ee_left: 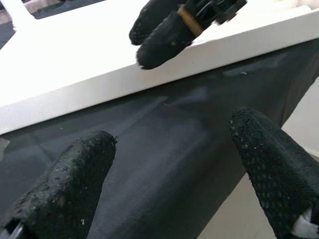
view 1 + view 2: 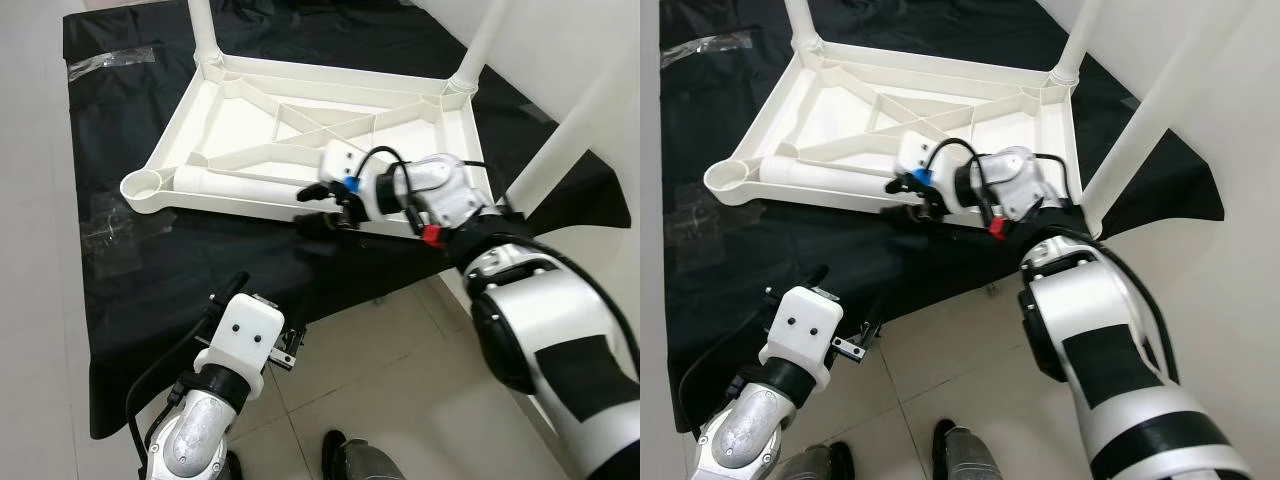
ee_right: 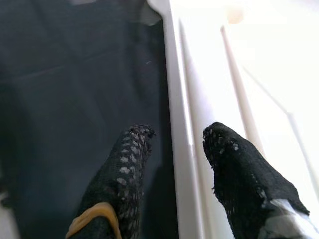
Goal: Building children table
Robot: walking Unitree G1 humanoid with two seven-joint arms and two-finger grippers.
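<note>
Upside-down white plastic children's table top (image 2: 250, 125), ribbed underneath, lying on a black cloth sheet (image 2: 130, 110) spread over a table on the pale tiled floor (image 2: 400, 350). Two white legs (image 2: 203, 30) already standing upright in the far corner sockets, a third white leg (image 2: 560, 140) rising at the near right corner. One more loose white tubular leg (image 2: 240, 183) lying flat inside the frame along the near rim, just beside an empty round corner socket (image 2: 145, 188) at the near left.

Right gripper (image 3: 172, 144) reaching across to the near rim, fingers parted and straddling the thin white edge wall, one finger on the cloth side, one on the inner side; not yet pinched shut, judging from the right wrist view. Left gripper (image 1: 172, 164) low over the cloth near the table edge, fingers (image 1: 79, 164) spread wide, holding nothing, well short of the rim.

Likely step: getting hold of the frame or the loose leg so as to seat that leg in the empty socket.

Risks from here: closing on the rim instead of the leg, dragging the whole light frame across the slippery cloth; bunching the cloth under the fingers; knocking the upright legs askew if the top tilts; rolling the smooth round leg out of reach with a glancing touch.
</note>
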